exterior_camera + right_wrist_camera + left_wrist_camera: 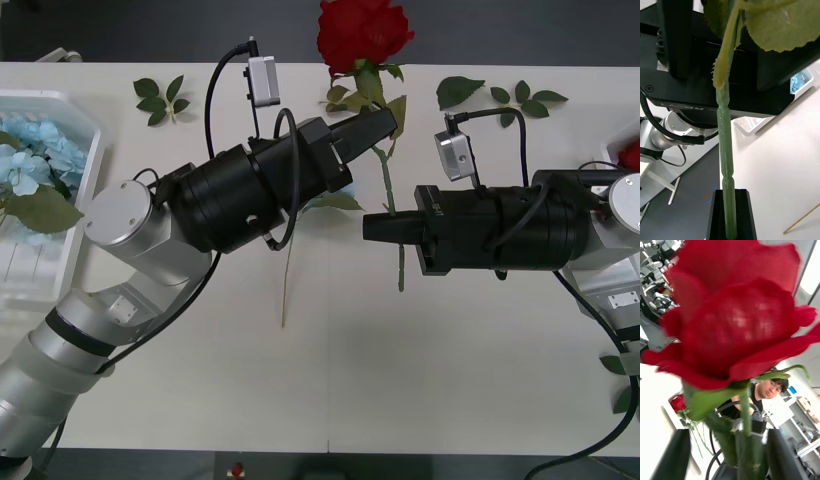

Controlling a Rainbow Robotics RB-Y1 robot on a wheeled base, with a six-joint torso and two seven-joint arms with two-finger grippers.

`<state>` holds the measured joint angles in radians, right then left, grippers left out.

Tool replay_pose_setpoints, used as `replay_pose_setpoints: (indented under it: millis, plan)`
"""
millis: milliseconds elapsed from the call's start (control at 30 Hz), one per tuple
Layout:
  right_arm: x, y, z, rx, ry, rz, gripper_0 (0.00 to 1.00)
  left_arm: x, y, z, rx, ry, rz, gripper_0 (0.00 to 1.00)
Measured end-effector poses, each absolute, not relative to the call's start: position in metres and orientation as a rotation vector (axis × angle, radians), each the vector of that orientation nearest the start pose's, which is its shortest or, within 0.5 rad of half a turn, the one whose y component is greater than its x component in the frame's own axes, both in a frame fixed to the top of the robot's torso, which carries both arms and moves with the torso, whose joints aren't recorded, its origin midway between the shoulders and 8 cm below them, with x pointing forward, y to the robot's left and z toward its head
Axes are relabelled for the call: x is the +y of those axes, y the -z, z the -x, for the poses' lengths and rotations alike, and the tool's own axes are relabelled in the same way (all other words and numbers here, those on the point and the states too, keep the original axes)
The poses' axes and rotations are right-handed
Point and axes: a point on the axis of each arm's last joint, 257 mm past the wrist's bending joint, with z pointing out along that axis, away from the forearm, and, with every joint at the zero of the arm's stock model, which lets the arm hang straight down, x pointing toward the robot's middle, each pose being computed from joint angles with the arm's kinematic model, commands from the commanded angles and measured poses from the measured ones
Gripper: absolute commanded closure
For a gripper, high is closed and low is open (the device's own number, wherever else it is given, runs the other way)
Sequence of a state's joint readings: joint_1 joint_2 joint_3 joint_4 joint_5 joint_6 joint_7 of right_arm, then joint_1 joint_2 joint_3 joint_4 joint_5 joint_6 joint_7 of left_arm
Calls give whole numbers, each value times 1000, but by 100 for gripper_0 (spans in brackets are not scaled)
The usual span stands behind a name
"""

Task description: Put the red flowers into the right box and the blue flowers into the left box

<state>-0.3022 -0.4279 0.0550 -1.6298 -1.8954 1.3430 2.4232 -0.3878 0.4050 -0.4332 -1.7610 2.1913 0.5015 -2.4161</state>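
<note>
Front view: one red rose (364,32), stem clamped by right end effector (368,226); left end effector (392,118) open around it.

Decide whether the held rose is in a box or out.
Out. The rose is clamped by its stem in the right gripper over the table, apart from the left box.

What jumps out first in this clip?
A red rose held up mid-table by one black gripper: the left gripper open near the bloom, the right gripper shut on its stem lower down. Blue flowers already lie in the left box.
</note>
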Motion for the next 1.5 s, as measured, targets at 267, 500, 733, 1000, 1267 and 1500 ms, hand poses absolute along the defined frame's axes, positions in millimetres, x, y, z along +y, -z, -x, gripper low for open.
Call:
replay_pose_setpoints:
  millis: [267, 500, 733, 1000, 1267, 1500]
  plan:
    - [-42, 108, -387, 1553, -1368, 960, 100, -25, 36, -420, 1455, 1537, -519, 0]
    - [-84, 97, -393, 1751, -1323, 891, 100, 25, 83, -417, 1608, 1387, -654, 0]
    - [-165, 112, -412, 2027, -1078, 841, 100, 80, 149, -441, 1784, 1034, -817, 0]
    - [-277, 102, -434, 2254, -830, 514, 100, 117, 215, -493, 1977, 811, -864, 0]
    - [-411, 135, -446, 2394, -462, 271, 100, 100, 233, -534, 2048, 673, -839, 0]
    - [-498, 164, -444, 2487, -165, 147, 100, 91, 228, -537, 2087, 649, -794, 0]
